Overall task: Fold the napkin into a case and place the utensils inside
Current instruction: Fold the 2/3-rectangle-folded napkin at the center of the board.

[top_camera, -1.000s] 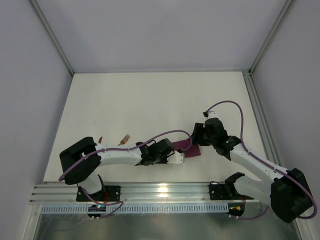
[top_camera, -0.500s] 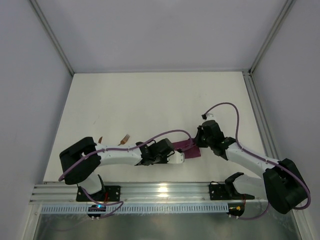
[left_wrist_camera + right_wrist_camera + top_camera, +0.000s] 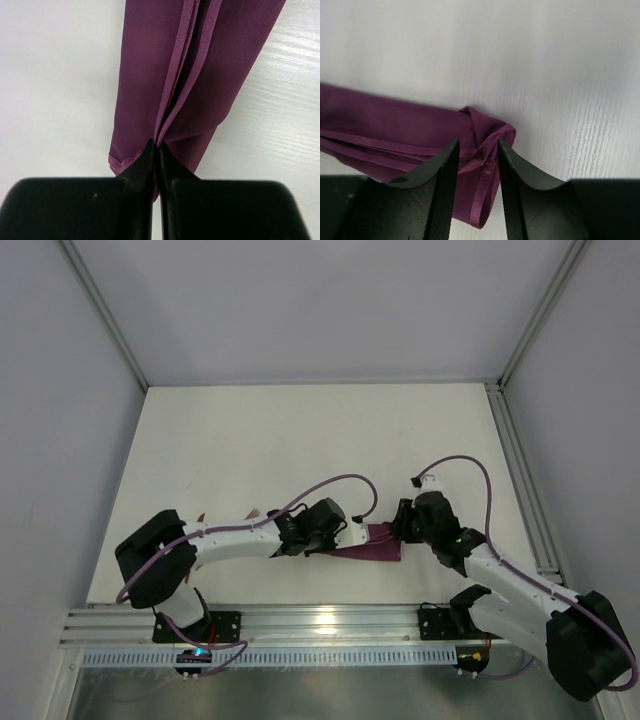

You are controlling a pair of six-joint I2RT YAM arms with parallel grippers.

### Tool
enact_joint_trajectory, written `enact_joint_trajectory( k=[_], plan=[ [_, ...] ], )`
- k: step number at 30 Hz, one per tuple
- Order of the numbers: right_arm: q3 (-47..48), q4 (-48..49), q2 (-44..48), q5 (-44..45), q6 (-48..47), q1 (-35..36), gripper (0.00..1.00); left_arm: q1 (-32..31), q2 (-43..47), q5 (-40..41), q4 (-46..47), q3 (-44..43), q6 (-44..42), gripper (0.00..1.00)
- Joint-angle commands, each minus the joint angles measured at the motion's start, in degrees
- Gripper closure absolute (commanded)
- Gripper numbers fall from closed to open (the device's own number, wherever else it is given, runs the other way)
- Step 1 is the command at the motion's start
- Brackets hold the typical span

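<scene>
White tubular links on left arm and right arm, with bulky black shoulder housings at seven and five o'clock. Lilac left cable and right cable, arched toward twelve o'clock. Matte black, tapered left fingers and right fingers, smooth-faced.

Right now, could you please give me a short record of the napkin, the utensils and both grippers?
napkin: folded into narrow strip, pinched up at the left gripper
left gripper: shut on napkin's edge layers
right gripper: jaws apart, astride napkin's other end
utensils: mostly hidden behind left arm, outside napkin
</scene>
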State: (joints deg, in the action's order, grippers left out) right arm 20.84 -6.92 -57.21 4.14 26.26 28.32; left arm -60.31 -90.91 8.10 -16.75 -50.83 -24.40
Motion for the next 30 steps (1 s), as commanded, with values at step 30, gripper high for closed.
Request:
enact_joint_trajectory(
  k=[30],
  plan=[
    [0.9,31.3,-23.0,-16.5,4.7,12.6,0.92,-1.6,3.1,-7.8,-2.9,1.7,-6.3,1.00]
  ],
)
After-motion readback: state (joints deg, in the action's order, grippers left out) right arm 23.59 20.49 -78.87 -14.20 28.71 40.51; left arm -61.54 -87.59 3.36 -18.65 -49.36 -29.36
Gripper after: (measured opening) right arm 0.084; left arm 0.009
